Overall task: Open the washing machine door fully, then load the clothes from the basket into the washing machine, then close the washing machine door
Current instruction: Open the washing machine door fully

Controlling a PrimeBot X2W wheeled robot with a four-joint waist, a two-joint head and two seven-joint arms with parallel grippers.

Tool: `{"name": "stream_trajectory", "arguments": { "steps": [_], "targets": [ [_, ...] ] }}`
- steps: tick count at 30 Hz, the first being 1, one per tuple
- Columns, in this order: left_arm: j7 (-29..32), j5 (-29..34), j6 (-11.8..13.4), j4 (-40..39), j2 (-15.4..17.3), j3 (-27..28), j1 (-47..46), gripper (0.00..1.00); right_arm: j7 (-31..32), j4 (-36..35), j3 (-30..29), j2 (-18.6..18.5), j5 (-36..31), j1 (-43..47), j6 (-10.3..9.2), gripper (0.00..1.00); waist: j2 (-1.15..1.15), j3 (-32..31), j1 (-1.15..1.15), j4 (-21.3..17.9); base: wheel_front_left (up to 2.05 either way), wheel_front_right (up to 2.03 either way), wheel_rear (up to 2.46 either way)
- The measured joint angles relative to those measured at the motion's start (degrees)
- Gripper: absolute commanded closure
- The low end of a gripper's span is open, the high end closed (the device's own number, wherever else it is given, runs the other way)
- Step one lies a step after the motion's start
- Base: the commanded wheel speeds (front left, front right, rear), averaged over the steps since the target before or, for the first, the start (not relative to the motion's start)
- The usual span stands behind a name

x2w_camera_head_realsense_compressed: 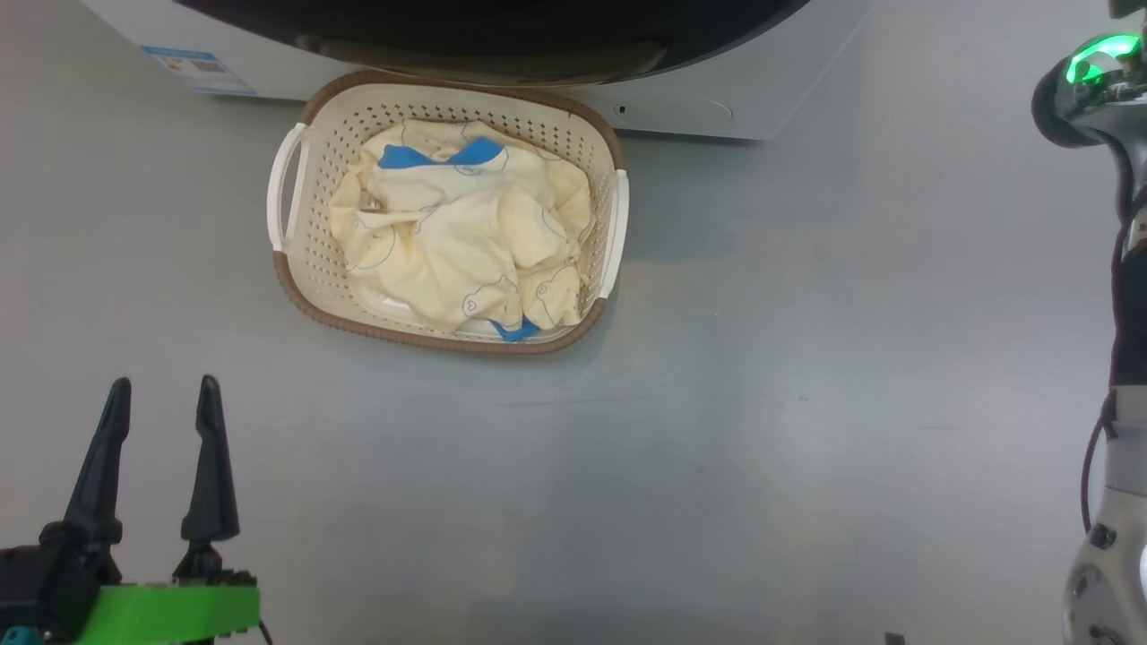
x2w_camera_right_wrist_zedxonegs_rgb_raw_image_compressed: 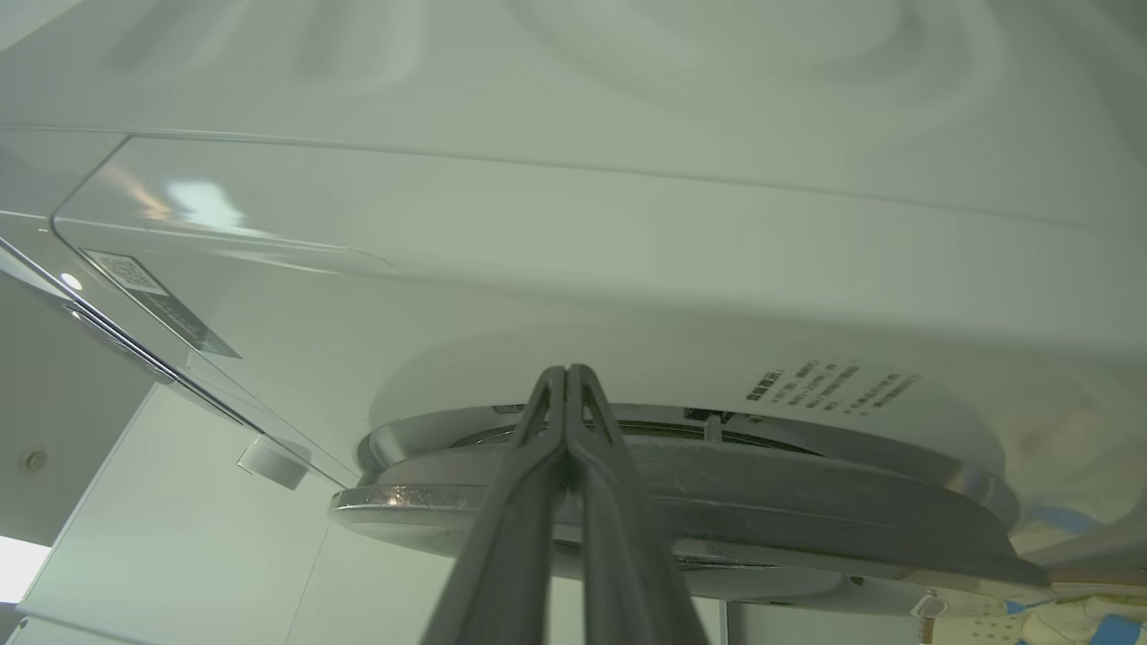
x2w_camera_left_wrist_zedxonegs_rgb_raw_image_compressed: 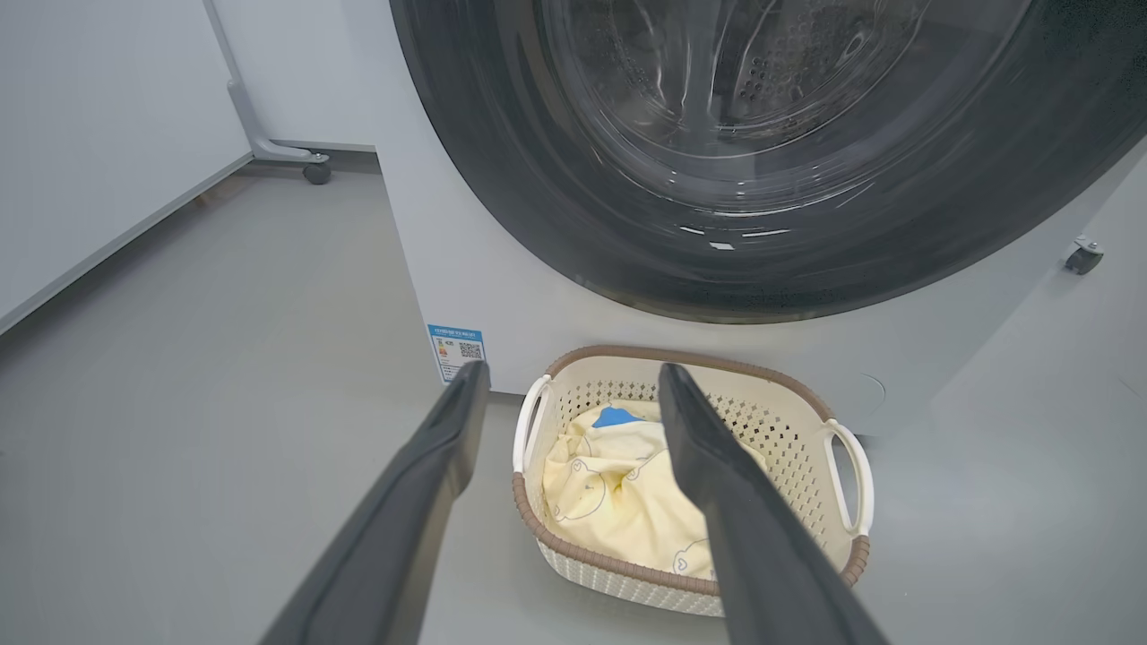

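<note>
The cream perforated basket (x2w_camera_head_realsense_compressed: pixel 314 269), brown-rimmed with white handles at 3 and 9 o'clock, stands upright. Crumpled pale yellow clothes (x2w_camera_head_realsense_compressed: pixel 466 242) with blue patches fill it. At its 12 o'clock rises the white washing machine (x2w_camera_head_realsense_compressed: pixel 762 90); the black-rimmed, glass-centred washing machine door (x2w_camera_left_wrist_zedxonegs_rgb_raw_image_compressed: pixel 744 134) bulges just above the basket's far rim.

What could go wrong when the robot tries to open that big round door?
1. The right gripper is shut, its thin tips pointing at the edge of the glossy washing machine door. They might slip off instead of pulling it open.
2. The basket stands just below that door, close to the washing machine. A reaching arm could bump it and tip the clothes out.
</note>
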Motion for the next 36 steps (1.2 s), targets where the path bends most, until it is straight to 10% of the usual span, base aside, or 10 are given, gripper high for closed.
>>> {"name": "stream_trajectory", "arguments": {
  "steps": [36],
  "targets": [
    [0.00, -0.02, 0.00, 0.00, -3.45, -1.11, -0.56, 0.00, 0.57, 1.70, 7.67, -2.91, -1.02, -6.73, 0.00, 1.00, 0.00, 5.50, 0.00, 5.21, 0.00, 0.00, 0.00]
  ]
}}
